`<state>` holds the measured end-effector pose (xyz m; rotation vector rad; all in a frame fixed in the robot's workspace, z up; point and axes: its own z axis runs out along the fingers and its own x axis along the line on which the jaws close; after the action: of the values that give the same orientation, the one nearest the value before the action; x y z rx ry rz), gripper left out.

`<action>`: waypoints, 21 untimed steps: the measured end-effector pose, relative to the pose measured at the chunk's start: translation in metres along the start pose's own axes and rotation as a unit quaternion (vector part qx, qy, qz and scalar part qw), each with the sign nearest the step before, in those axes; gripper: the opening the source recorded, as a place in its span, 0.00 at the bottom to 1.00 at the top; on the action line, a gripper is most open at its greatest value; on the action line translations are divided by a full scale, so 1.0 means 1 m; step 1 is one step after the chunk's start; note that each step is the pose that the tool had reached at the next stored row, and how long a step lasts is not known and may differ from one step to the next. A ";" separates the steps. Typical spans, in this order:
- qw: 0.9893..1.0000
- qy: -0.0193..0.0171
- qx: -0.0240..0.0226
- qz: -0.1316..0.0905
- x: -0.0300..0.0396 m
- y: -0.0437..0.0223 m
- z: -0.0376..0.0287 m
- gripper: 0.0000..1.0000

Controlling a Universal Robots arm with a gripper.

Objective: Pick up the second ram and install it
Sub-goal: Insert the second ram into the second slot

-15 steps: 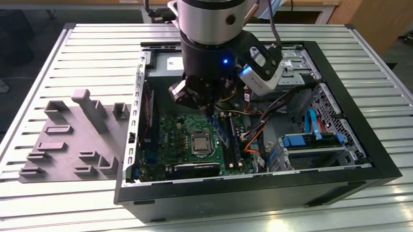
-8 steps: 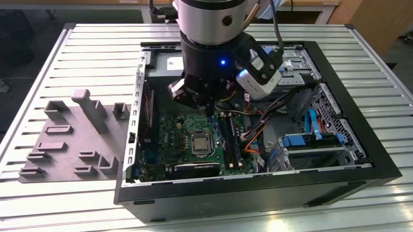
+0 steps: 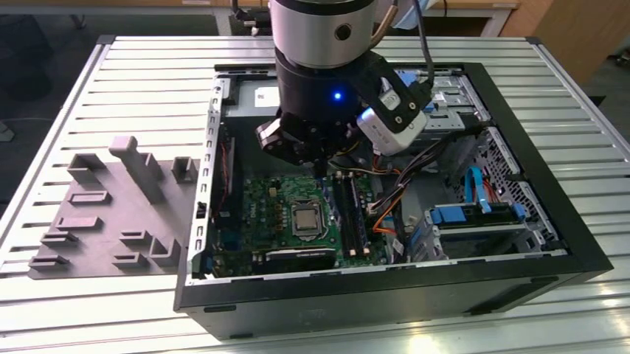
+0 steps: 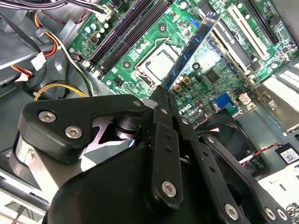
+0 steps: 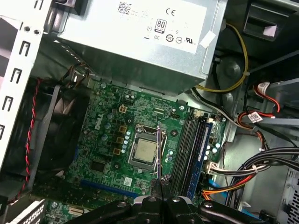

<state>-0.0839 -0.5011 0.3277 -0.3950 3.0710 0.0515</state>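
My gripper [image 3: 322, 164] hangs inside the open computer case, low over the green motherboard [image 3: 271, 199]. It is shut on the second ram [image 4: 191, 46], a long thin stick seen edge-on that reaches from the fingertips toward the board. In the first wrist view the ram [image 5: 159, 158] stands over the edge of the processor socket [image 5: 143, 150], apart from the black memory slots [image 5: 189, 149] beside it. A stick with a blue edge [image 5: 204, 144] sits in the outer slot. In the second wrist view the gripper [image 4: 162, 95] clamps the ram's near end.
A grey holder tray [image 3: 108, 214] lies outside the case on the exterior view's left. The power supply [image 5: 140, 32], a fan [image 5: 60, 130] and bundles of cables [image 3: 394, 214] crowd the board. The black case walls [image 3: 394, 295] ring the work area.
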 end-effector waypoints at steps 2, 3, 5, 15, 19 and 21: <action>1.000 0.000 0.000 0.000 0.0000 0.0000 0.0000 0.11; 1.000 0.000 0.000 0.002 0.0000 0.0000 0.0001 0.11; 1.000 0.000 0.000 0.009 0.0000 0.0000 0.0003 0.11; 1.000 -0.001 0.001 0.029 -0.0005 -0.0003 0.0057 0.11; 0.999 -0.001 0.002 0.046 -0.0006 -0.0005 0.0084 0.11; 0.999 -0.001 0.002 0.051 -0.0006 -0.0005 0.0093 0.11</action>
<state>-0.0828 -0.5011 0.3184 -0.2371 3.0856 0.0488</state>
